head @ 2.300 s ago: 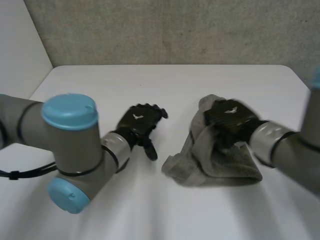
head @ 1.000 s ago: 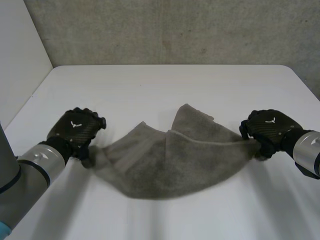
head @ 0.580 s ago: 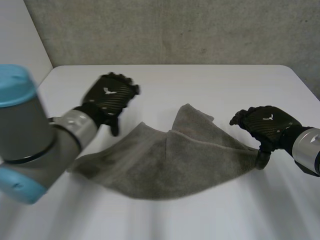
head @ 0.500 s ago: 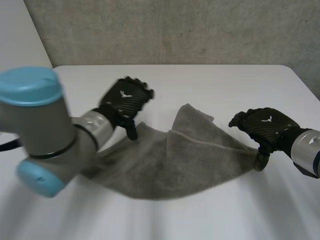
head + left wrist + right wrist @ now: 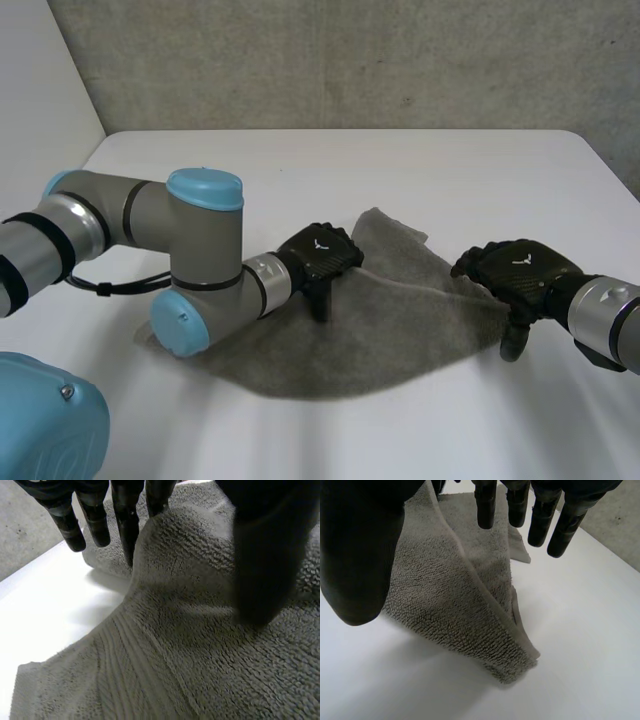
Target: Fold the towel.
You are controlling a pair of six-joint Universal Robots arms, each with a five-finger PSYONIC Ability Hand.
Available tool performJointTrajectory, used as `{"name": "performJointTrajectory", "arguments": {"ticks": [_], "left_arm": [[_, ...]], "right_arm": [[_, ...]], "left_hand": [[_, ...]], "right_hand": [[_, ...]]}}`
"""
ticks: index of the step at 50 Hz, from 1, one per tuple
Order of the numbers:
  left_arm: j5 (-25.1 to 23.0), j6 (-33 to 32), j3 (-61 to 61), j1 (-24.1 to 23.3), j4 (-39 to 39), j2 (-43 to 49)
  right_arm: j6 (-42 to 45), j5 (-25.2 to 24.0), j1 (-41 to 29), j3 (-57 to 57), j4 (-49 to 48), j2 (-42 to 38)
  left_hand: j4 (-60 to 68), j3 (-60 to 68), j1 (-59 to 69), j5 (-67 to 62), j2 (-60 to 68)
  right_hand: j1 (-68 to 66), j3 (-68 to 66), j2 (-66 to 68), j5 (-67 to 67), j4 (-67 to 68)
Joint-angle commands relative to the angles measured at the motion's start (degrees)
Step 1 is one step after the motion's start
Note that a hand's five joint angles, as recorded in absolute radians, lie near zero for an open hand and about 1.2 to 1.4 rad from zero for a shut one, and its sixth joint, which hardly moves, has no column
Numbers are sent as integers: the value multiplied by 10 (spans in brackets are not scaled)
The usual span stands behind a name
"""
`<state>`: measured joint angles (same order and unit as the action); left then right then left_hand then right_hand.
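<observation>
I see a grey terry-cloth towel [image 5: 390,335] lying rumpled across the middle of the white table [image 5: 450,170]. My left hand [image 5: 322,255] is over the towel's middle beside a raised fold, its fingers [image 5: 126,527] straight and spread from the thumb, gripping nothing. My right hand [image 5: 520,268] hovers at the towel's right end with straight fingers [image 5: 540,525] and the thumb apart, holding nothing. A doubled-over corner lies beneath its palm.
</observation>
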<state>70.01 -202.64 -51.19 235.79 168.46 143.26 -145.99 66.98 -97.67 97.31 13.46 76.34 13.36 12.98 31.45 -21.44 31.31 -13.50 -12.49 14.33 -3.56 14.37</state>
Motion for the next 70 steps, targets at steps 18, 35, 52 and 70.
{"name": "performJointTrajectory", "arguments": {"ticks": [18, 35, 52, 70], "left_arm": [[7, -6, -188, 2, 50, -169], [71, -6, -317, 19, 59, -255], [82, -3, -436, 62, 83, -394], [83, 1, -508, 107, 89, -469]], "right_arm": [[-1, 0, 5, -9, -20, -48], [-1, 2, 6, -34, -20, -124], [-2, -1, 2, -39, -20, -119], [1, -3, -1, -39, -5, -16]], "left_hand": [[-34, -30, 388, -388, 390], [-34, -30, 485, -485, 487], [-34, -30, 485, -486, 487], [-34, -30, 485, -486, 487]], "right_hand": [[35, 25, -43, 36, -44], [-52, 25, 43, -51, -44], [-636, 25, 628, -636, -44], [-665, 25, 657, -664, -44]]}}
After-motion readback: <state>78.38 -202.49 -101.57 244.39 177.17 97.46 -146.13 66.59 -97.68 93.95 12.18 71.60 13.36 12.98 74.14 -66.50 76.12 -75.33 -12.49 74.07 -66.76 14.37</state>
